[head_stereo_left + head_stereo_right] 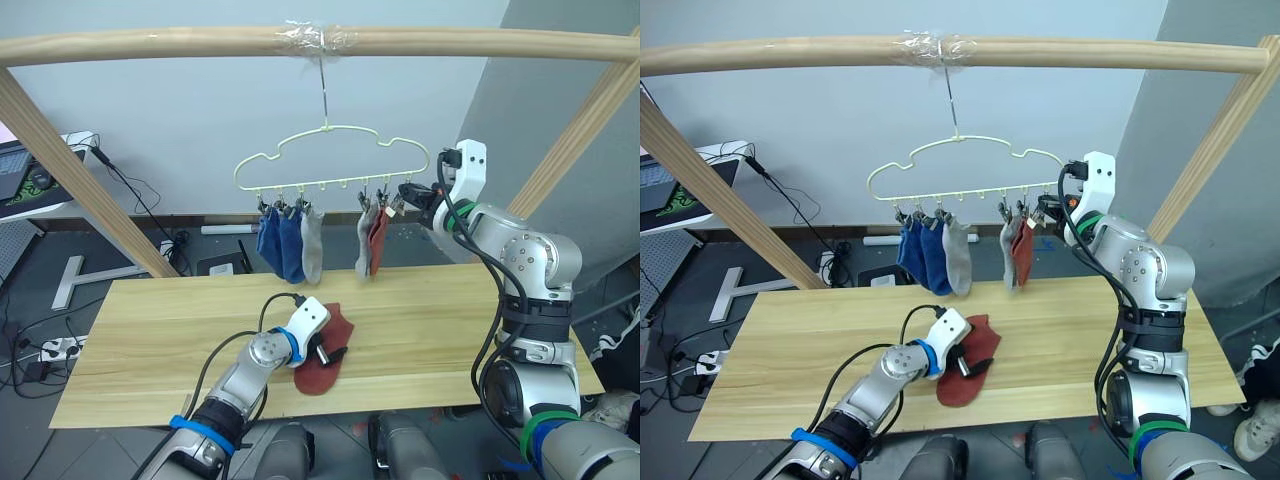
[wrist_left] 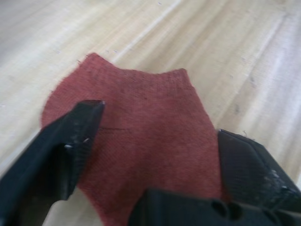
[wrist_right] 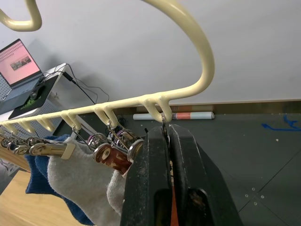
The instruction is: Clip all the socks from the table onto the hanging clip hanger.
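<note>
1 rust-red fabric sock [image 1: 322,352] lies on the light wood-plank tabletop [image 1: 420,330].
Left gripper [image 2: 155,155] fingers spread over it; right gripper [image 3: 168,136] fingers pinch the end clip [image 1: 397,207] of the cream wire cloud-shaped hanger [image 1: 330,160].

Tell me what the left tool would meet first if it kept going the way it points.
The rust-red sock lying on the table: the open left tool straddles it, so it would likely meet the fabric first.
</note>
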`<action>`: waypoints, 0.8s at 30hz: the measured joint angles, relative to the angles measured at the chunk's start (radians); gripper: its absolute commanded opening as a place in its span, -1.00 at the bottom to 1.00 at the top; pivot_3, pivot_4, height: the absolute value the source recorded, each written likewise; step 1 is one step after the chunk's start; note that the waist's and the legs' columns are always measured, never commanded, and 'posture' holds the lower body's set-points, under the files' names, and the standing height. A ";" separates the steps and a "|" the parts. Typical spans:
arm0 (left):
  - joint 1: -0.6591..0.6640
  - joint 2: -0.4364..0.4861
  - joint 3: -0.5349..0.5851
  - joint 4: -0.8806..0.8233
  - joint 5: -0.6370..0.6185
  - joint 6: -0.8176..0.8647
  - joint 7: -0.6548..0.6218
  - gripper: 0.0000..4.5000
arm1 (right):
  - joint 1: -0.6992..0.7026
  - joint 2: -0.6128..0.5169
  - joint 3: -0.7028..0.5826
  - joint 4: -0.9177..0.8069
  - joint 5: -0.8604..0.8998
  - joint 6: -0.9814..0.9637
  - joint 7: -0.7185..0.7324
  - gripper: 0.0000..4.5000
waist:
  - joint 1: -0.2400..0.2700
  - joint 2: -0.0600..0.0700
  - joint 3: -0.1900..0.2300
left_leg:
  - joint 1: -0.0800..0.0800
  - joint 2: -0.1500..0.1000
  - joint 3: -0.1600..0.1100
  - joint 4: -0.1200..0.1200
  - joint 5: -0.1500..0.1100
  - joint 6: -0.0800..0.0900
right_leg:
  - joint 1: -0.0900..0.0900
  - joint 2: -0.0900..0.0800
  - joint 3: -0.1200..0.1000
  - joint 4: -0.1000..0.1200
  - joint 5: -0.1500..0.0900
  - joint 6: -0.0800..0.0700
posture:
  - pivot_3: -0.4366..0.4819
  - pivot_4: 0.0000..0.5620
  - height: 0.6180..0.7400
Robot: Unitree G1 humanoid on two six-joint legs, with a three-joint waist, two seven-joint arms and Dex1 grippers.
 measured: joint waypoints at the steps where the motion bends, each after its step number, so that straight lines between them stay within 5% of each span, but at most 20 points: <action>1: 0.007 -0.001 0.000 -0.004 -0.002 -0.001 -0.009 0.45 | 0.001 0.000 0.000 -0.002 0.000 0.001 -0.001 -1.00 | 0.000 0.000 0.000 | 0.000 0.000 0.000 0.000 0.000 0.000 | 0.000 0.000 0.000 0.000 0.000 0.000 | -0.18 -0.43 1.00; 12: 0.044 0.010 0.012 -0.034 -0.015 -0.001 -0.050 -0.99 | 0.006 0.000 -0.001 -0.011 0.003 0.005 -0.003 -1.00 | 0.000 0.000 0.000 | 0.001 0.000 0.000 0.000 0.000 0.000 | 0.001 0.000 0.000 0.001 0.000 0.000 | -0.18 -0.41 1.00; 24: 0.035 -0.038 0.063 -0.187 -0.109 -0.144 -0.075 -0.99 | -0.060 0.019 -0.113 -0.006 0.089 0.137 -0.066 -1.00 | 0.000 0.000 0.000 | 0.000 0.000 0.000 0.000 0.000 0.000 | 0.000 0.000 0.000 0.000 0.000 0.000 | -0.19 -0.38 1.00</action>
